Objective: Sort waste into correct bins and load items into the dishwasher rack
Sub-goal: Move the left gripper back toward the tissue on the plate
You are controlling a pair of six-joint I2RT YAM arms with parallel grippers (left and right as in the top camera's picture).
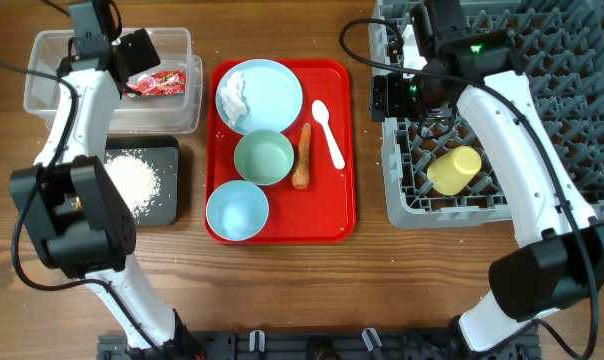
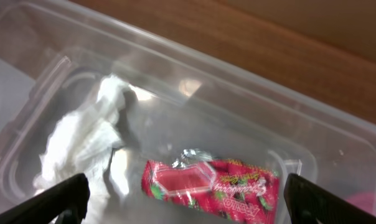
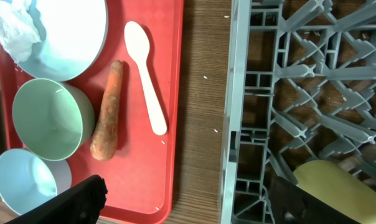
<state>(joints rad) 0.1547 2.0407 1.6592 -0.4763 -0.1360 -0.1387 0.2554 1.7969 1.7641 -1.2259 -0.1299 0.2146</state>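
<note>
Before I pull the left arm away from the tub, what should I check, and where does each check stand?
1. Red wrapper lies inside the clear tub: ok.
2. Left gripper, jaws open, nothing held: ok.
3. Right gripper, jaws open and empty: ok.
4. Yellow cup in the dishwasher rack: ok.
5. Carrot binned: not ok, it lies on the red tray.
6. Plate cleared of tissue: not ok.

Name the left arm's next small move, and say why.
Probably lift the left pincer straight up out of the clear tub. Its jaws stand open, and the red wrapper lies loose on the tub floor between them, beside a crumpled tissue. The white tissue on the blue plate is not yet sorted.
</note>
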